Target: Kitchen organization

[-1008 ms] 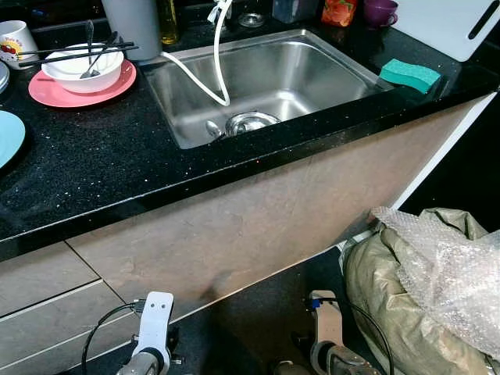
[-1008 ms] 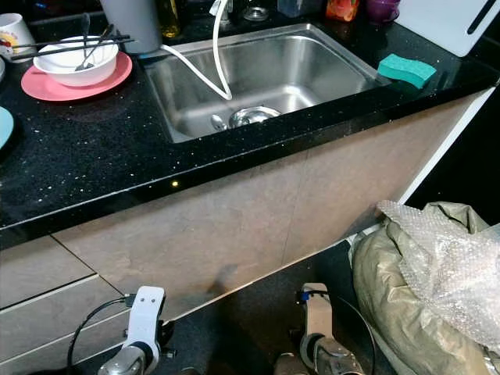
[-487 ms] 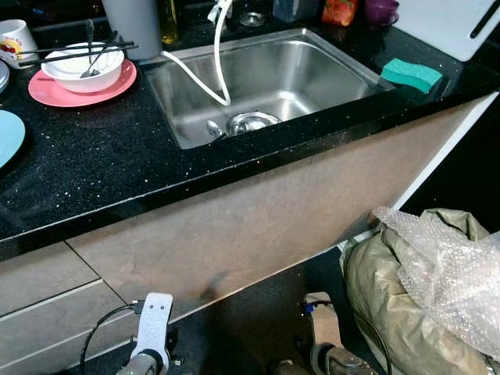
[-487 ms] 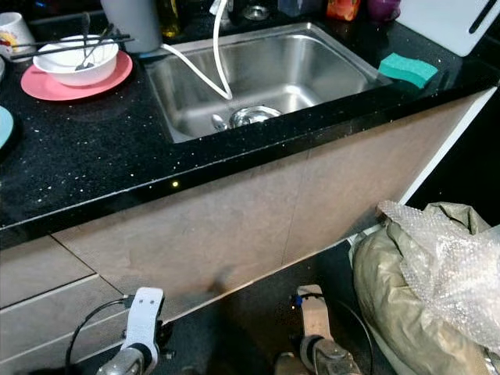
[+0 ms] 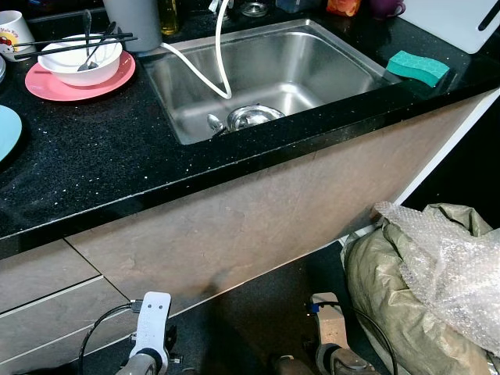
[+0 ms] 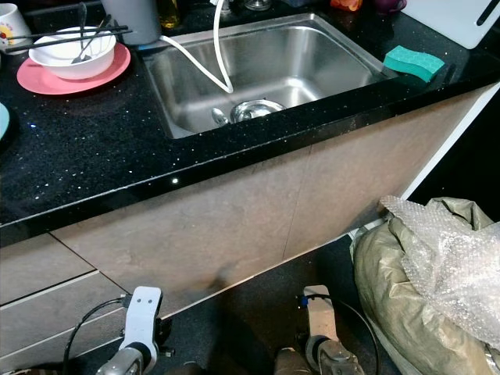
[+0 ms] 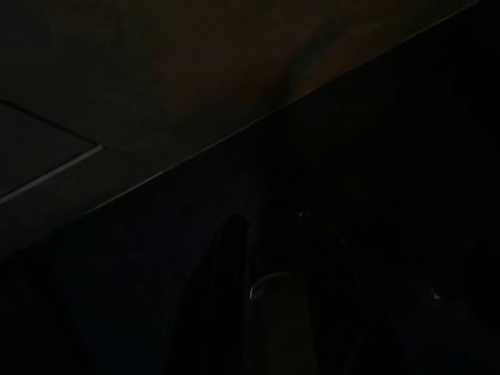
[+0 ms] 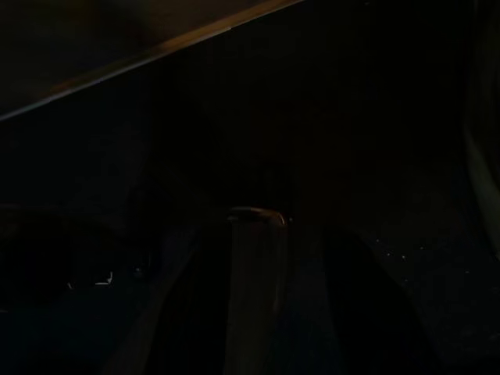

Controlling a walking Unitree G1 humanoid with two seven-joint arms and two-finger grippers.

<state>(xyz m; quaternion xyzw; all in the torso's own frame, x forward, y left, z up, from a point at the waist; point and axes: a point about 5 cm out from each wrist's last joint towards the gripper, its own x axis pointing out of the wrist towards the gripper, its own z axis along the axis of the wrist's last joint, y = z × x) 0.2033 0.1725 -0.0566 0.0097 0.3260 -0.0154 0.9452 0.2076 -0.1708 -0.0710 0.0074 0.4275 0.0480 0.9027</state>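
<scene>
— What's nearest to me?

— Both arms hang low by the floor in front of the cabinet. I see the left gripper (image 5: pixel 148 344) and the right gripper (image 5: pixel 332 348) at the bottom of the head view, but the wrist views are so dark I cannot tell whether either pair of jaws is apart or together. A sack with bubble wrap (image 5: pixel 426 285) sits just beside the right arm.

— And the things to tidy?

— All well above and away from the jaws, on the black counter (image 5: pixel 94 156). At its left a white bowl (image 5: pixel 80 61) rests on a pink plate (image 5: pixel 47 84), with chopsticks (image 5: pixel 66 44) laid across the bowl's rim and what looks like a spoon inside it. A blue plate (image 5: pixel 6 133) lies at the left edge.

— Farther on?

— The steel sink (image 5: pixel 328 62) has a white hose (image 5: pixel 221 66) hanging into it. A green sponge (image 5: pixel 418 67) lies on the counter to the right of the sink.
</scene>
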